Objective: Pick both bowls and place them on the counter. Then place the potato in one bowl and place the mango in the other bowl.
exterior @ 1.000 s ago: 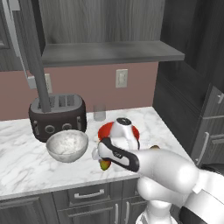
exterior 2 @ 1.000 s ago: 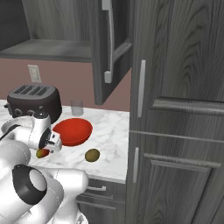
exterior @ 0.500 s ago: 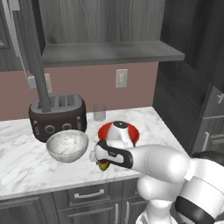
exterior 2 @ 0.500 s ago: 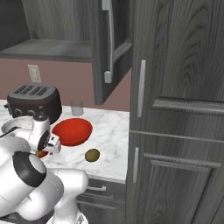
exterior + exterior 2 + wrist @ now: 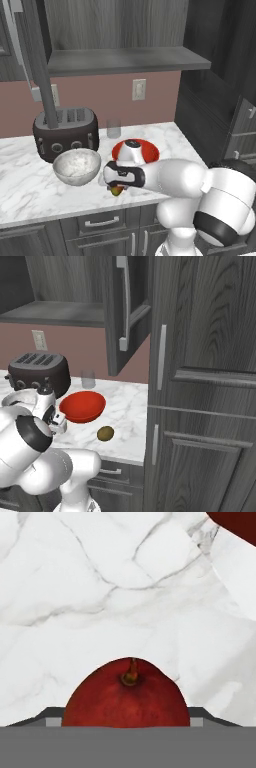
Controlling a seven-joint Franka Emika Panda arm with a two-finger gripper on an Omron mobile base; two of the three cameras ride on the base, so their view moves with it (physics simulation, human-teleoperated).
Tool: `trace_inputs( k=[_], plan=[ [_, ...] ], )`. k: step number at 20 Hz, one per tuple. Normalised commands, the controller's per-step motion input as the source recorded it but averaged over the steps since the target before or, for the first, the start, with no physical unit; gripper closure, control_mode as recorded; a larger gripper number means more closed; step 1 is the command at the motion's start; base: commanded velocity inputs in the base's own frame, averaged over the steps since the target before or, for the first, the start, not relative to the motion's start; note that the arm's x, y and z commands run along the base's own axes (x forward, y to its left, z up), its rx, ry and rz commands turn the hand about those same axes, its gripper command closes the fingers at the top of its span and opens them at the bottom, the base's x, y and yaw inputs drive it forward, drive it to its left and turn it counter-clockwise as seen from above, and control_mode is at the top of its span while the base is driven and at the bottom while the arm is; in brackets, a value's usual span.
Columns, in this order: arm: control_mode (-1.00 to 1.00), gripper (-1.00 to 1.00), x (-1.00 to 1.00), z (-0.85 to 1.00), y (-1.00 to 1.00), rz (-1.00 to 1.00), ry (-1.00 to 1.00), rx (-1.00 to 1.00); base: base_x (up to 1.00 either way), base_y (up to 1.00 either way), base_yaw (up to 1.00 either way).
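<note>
- The arm is folded low over the front part of the marble surface (image 5: 30,185), its forearm lying nearly level and the hand turned down toward the slab.
- The gripper (image 5: 116,189) sits just in front of the red bowl and beside the marbled bowl; the wrist hides part of the red bowl in the left base view.
- The mango (image 5: 126,694) fills the lower middle of the hand view, stem end up, right at the fingers; a sliver of it shows under the hand in the left base view. The fingers appear clamped on it, though the tips themselves are hidden.
- Whether the mango touches the surface or hangs just above it cannot be told.
- The potato (image 5: 105,433) lies on the surface near its front edge, to the front right of the red bowl and apart from the gripper.
- Both bowls stand upright on the surface, close together.
- A dark toaster (image 5: 65,132) stands behind the marbled bowl, and a small glass (image 5: 114,128) near the wall behind the red bowl.
- A tall dark cabinet (image 5: 200,381) closes the surface's right end.
</note>
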Motion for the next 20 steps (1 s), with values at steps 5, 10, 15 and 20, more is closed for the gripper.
trace_inputs(
  k=[5, 10, 15, 20],
  plan=[
    [-1.0, 1.0, 0.0, 0.05, -0.15, -0.01, 0.01, 0.0, 0.0, 0.0, 0.0],
    [-1.0, 1.0, 0.0, 0.32, -0.17, 0.0, 0.0, 0.0, 0.0, 0.0, 0.0],
    [-1.0, 1.0, -0.02, 0.5, -0.17, 0.0, -0.02, 0.0, 0.0, 0.0, 0.0],
    [-1.0, 1.0, 0.02, 0.63, -0.12, 0.0, 0.01, 0.02, 0.0, 0.0, 0.0]
  ],
)
